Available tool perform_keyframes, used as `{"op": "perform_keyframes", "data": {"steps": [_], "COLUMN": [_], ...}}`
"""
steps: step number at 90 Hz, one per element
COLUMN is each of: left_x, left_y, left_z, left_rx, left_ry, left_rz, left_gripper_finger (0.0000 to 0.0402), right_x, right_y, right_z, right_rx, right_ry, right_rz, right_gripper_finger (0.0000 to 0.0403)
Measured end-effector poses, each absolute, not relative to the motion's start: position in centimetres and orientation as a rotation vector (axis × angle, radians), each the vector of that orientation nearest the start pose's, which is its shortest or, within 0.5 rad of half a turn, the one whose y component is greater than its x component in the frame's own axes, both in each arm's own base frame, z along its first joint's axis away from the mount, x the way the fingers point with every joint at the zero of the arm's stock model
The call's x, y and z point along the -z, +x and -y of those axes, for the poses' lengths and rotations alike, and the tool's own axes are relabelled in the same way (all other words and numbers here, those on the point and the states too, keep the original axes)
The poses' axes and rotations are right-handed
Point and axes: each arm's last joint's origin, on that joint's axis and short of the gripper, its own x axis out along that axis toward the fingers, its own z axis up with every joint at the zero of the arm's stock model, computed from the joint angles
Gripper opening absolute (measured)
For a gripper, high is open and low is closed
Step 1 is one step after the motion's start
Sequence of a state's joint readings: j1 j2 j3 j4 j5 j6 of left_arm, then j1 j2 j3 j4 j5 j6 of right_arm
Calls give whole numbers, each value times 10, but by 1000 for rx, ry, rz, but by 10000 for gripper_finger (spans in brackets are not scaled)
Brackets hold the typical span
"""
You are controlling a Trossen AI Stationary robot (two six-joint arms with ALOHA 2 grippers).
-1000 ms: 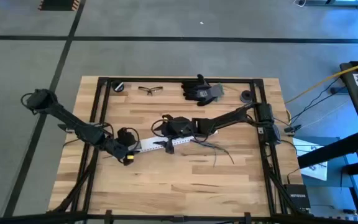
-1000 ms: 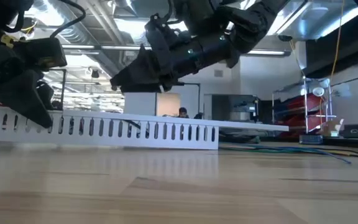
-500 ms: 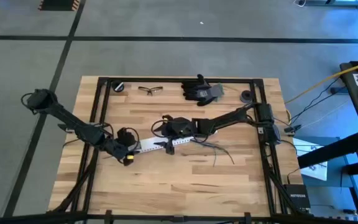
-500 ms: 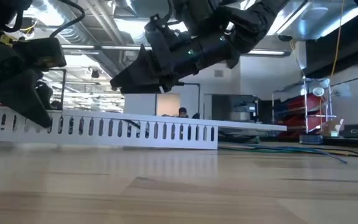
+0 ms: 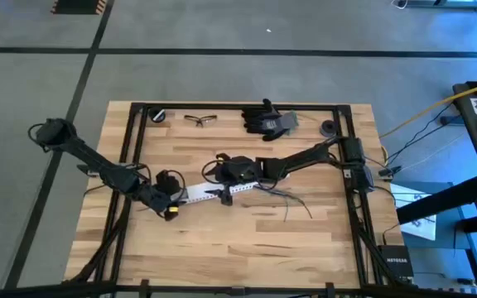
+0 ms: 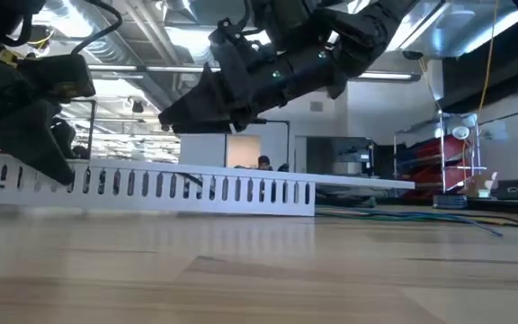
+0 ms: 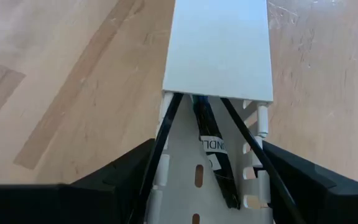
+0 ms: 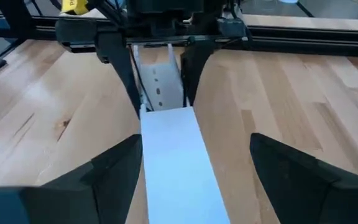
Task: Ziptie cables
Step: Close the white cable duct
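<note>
A white slotted duct (image 5: pixel 218 190) lies slantwise on the table's middle, its far part closed by a flat white cover (image 7: pixel 219 50). Thin dark cables (image 7: pixel 211 146) run inside its open channel, and more loose cables (image 5: pixel 290 201) trail on the wood past its right end. My left gripper (image 5: pixel 172 201) is at the duct's left end, shut on it. My right gripper (image 5: pixel 219 192) hovers open above the cover (image 8: pixel 173 162), a finger standing wide on each side without touching it. My left gripper pinches the duct's two slotted side walls (image 7: pixel 161 168) between its two fingers (image 7: pixel 117 180), at the duct's left end. The fingers slant down from the table's left and lie along the duct. The duct lies flat on the table.
Black gloves (image 5: pixel 267 121), safety glasses (image 5: pixel 199 120) and two small black round parts (image 5: pixel 160 115) (image 5: pixel 328 127) lie along the far edge. A black frame rail (image 5: pixel 350 174) borders the table. Bare wood (image 5: pixel 247 240) lies toward the near edge.
</note>
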State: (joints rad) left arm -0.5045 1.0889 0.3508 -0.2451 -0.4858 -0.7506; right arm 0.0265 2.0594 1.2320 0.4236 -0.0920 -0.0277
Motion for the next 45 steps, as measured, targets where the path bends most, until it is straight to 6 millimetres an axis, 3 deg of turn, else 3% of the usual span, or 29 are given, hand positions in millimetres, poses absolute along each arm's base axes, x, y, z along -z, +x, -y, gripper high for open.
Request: {"op": "perform_keyframes", "data": {"steps": [24, 45], "left_x": [-139, -139], "left_y": [156, 156], "left_z": [71, 71], "left_rx": [-305, -305], "left_ry": [-234, -235], "left_rz": [-800, -799], "left_gripper_finger": [237, 237], "right_x": [-157, -134], "right_y": [441, 457], "right_z": [-22, -27], "right_rx": [-189, -184], "right_ry": [-11, -41], "right_rz": [-419, -397], "right_gripper_finger": [285, 285]}}
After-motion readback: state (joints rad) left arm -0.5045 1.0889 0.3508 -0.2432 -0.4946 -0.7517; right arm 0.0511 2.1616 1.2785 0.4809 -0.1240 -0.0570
